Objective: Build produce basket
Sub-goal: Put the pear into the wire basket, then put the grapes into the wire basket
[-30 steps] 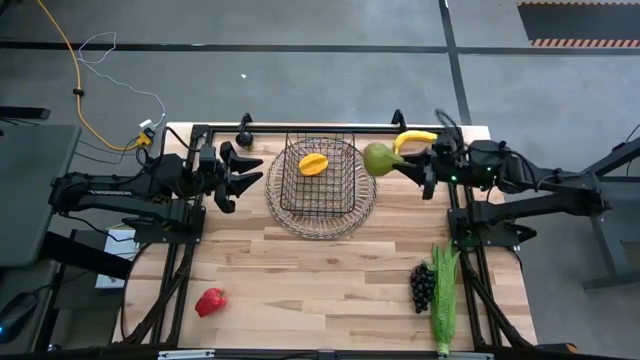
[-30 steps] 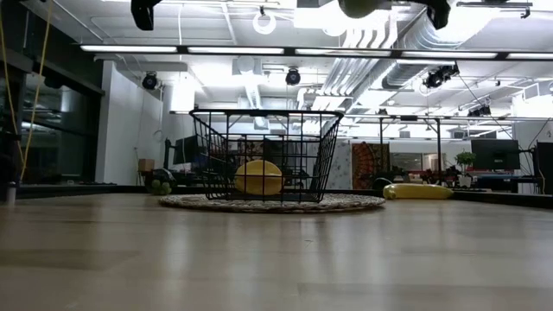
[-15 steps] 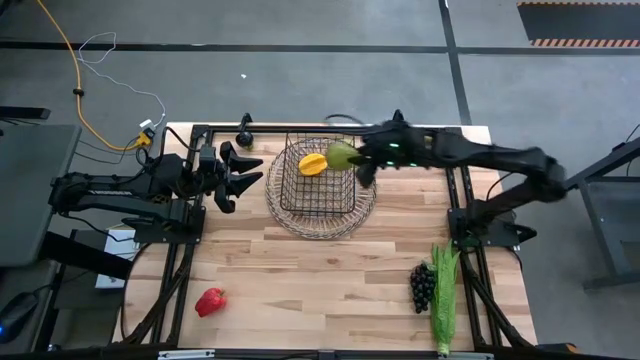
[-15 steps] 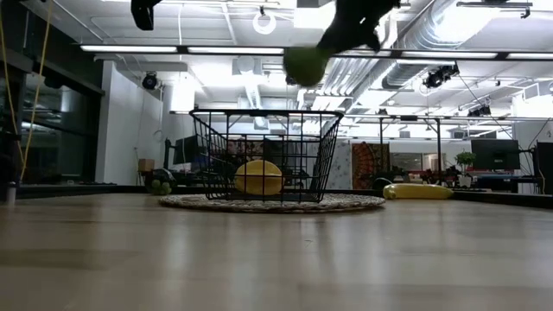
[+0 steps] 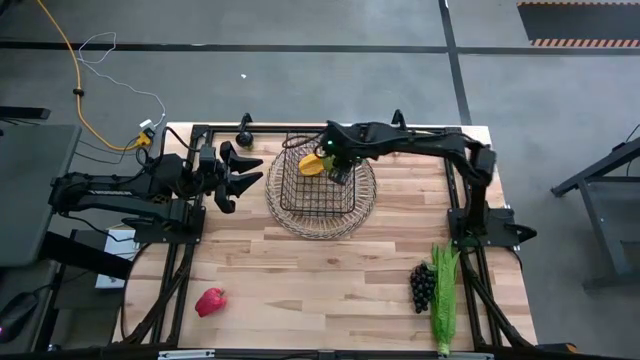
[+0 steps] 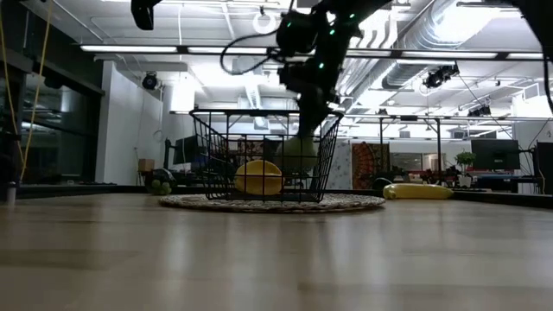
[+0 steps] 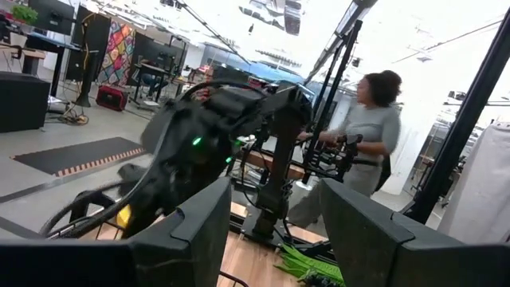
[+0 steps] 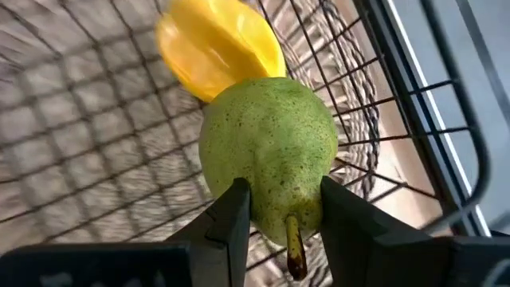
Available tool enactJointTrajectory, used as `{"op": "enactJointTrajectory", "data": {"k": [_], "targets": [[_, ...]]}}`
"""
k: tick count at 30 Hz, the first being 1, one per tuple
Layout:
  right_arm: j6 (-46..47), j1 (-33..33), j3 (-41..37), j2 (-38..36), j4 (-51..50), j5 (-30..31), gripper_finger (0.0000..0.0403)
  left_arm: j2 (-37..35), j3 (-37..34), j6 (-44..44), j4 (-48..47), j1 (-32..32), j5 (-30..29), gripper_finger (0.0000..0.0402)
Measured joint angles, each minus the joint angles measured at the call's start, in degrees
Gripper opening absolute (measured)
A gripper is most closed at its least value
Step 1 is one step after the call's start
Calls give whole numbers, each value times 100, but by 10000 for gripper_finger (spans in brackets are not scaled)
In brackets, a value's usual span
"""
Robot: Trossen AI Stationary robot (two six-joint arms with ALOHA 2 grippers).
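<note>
Holding pear [image 8: 268, 155] by its stem end, my right end effector [image 8: 279, 209] clamped on it, low inside basket [image 5: 322, 200] beside yellow fruit [image 8: 219, 46], ready for drop. Left end effector [image 5: 240, 177] parked apart at counter [image 5: 320, 290] edge.

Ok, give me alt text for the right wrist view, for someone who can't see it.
The right gripper holds a green pear by its stem end, inside the wire basket. A yellow fruit lies on the basket floor just past the pear.
</note>
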Motion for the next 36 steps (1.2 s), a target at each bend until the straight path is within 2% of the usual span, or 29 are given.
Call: {"op": "enactJointTrajectory", "data": {"k": [7,15,18,21,28,33,36], "targets": [[-219,-5,552,717,-380,444,108,0,0,-2,0,0,-2,182],[-220,-5,604,863,-397,461,111,0,0,46,0,0,-2,182],[-215,-5,604,863,-402,459,131,0,0,46,0,0,-2,182],[-220,0,604,862,-465,450,168,0,0,46,0,0,-2,182],[-691,43,604,456,-687,435,255,0,0,46,0,0,-2,182],[-665,44,604,-115,-662,365,267,-2,0,46,0,0,-14,182],[-478,44,583,-533,-730,123,267,-2,0,46,0,0,-32,182]]}}
